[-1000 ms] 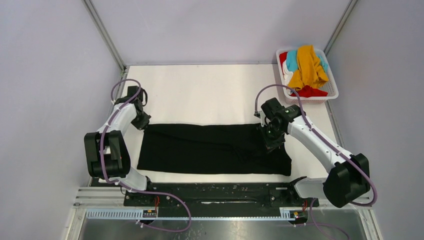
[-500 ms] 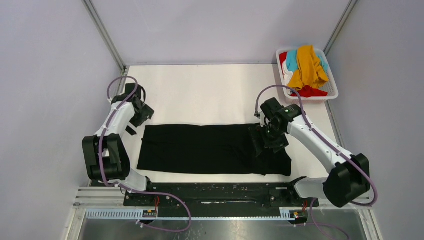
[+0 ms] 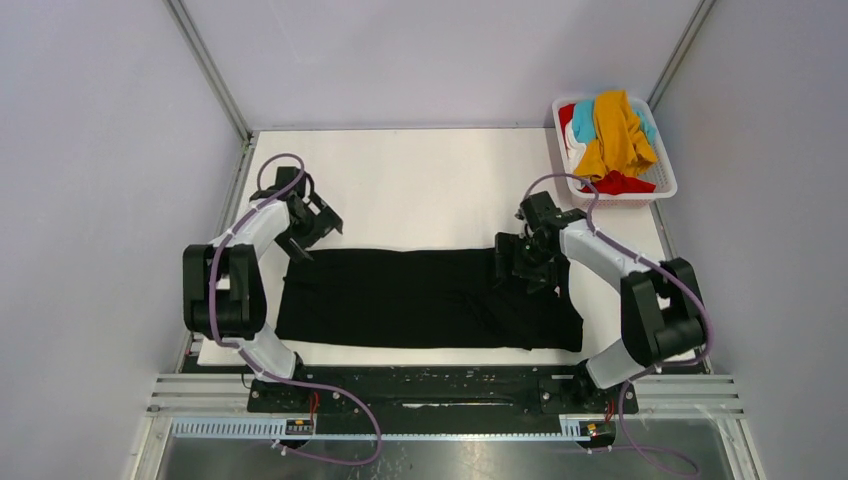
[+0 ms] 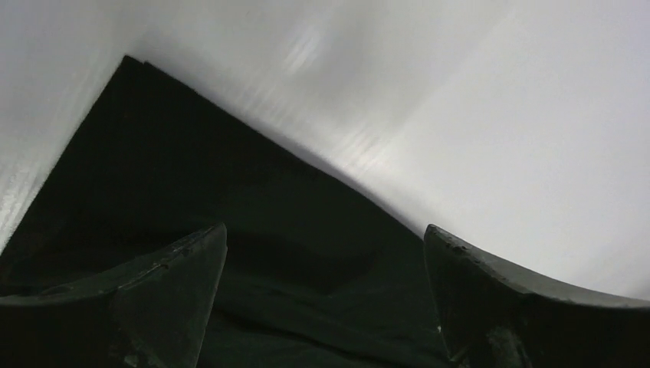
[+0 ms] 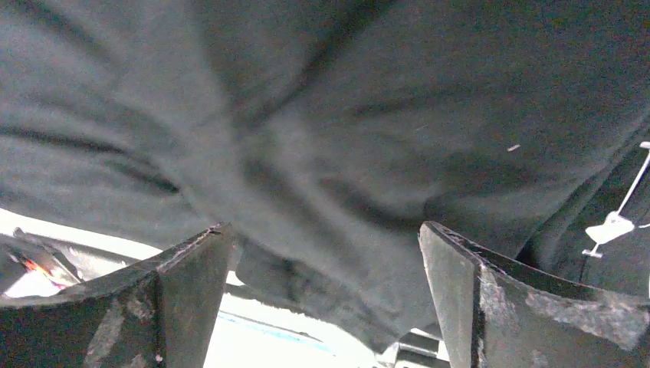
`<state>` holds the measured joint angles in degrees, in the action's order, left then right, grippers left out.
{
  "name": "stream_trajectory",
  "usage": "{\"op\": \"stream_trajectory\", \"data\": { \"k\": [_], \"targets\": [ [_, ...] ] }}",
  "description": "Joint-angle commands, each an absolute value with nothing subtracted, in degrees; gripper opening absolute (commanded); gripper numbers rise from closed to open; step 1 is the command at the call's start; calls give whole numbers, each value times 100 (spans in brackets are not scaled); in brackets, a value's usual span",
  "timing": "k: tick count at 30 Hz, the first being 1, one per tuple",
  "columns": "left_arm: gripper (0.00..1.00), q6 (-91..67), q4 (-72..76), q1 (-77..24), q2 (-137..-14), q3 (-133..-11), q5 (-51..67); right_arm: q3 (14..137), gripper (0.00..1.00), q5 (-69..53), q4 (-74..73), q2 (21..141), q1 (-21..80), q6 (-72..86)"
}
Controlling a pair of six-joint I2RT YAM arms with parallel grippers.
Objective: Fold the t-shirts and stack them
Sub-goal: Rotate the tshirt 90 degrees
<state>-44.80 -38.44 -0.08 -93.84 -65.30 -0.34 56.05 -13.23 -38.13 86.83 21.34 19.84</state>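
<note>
Lying flat, black tee (image 3: 420, 300), L gripper (image 3: 322, 222) unclenched by far-left corner, R gripper (image 3: 510, 258) unclenched over right end

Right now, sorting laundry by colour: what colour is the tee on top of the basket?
That tee is mustard-orange, seen best in the top view.

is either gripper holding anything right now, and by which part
Nothing is held: the left gripper and right gripper are both open above the black t-shirt.
</note>
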Motion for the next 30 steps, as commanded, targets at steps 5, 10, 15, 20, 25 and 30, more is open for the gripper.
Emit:
{"op": "stream_trajectory", "data": {
  "k": [5, 10, 15, 20, 25, 30],
  "targets": [
    [99, -4533, -3713, 27, -9602, -5781, 106, 6109, 99, -1689, -3164, 10187, 1438, 2552],
    [99, -4750, -3503, -159, -9581, -5436, 193, 7275, 100, -1439, -3050, 11299, 1406, 2748],
    [99, -4859, -3732, -618, -9322, -5409, -311, 9133, 100, -1810, -3086, 12411, 1406, 3008],
    [99, -5474, -4067, -1299, -8836, -5014, -408, 11242, 99, -2025, -3850, 13470, 1415, 3098],
    [99, -5418, -4167, -1934, -7766, -4339, 338, 13136, 100, -2045, -4592, 14460, 1428, 2958],
    [99, -4756, -5511, -2114, -6657, -4578, -169, 14619, 100, -1829, -5212, 14688, 1424, 2553]
  ]
}}
